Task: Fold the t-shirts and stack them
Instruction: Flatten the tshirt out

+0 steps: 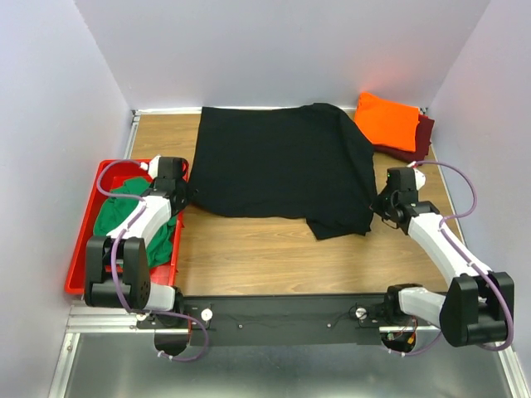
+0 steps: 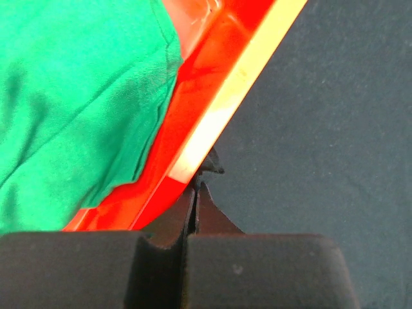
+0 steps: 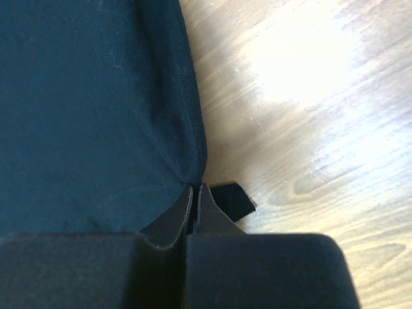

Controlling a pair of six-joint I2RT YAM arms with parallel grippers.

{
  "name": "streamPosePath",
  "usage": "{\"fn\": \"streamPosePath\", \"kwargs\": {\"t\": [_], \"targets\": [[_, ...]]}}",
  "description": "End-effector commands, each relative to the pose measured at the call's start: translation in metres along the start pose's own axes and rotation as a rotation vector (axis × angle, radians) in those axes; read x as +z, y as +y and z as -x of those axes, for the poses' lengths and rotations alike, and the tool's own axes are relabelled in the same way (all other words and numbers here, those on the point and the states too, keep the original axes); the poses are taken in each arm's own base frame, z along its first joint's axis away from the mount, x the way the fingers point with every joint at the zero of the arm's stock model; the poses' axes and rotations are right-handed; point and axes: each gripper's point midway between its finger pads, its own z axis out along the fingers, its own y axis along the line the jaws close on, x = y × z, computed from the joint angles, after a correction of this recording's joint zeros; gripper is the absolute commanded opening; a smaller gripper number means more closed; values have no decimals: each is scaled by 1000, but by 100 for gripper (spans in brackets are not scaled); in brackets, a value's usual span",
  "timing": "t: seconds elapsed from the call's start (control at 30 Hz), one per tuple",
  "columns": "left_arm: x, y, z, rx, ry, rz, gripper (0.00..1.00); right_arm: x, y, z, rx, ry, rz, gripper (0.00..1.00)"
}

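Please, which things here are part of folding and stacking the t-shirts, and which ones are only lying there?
Part of the job:
black t-shirt
orange t-shirt
maroon t-shirt
green t-shirt

Only there:
red tray, which holds the green one
wooden table

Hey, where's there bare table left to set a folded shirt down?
Widest bare wood: the near strip of the table, between the black t-shirt and the base rail. A smaller patch lies far left, beyond the red tray. Crowded: the far right corner, orange t-shirt on maroon t-shirt.
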Motion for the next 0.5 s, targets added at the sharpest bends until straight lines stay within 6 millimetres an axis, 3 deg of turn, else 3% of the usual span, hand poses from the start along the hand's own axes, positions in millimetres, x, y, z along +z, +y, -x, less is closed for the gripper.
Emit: {"fn": "streamPosePath", "kwargs": {"t": [0.0, 0.37, 0.4, 0.47], "targets": [[-12, 19, 4, 1, -35, 66, 0, -6, -24, -14, 4, 34, -78, 3], [-33, 26, 0, -14, -53, 47, 0, -22, -32, -12, 48, 18, -87, 8], [-34, 28, -2, -15, -52, 48, 0, -23, -31, -12, 50, 18, -84, 11], [-37, 28, -1, -13, -59, 38, 0, -24, -31, -12, 56, 21, -82, 27]]}}
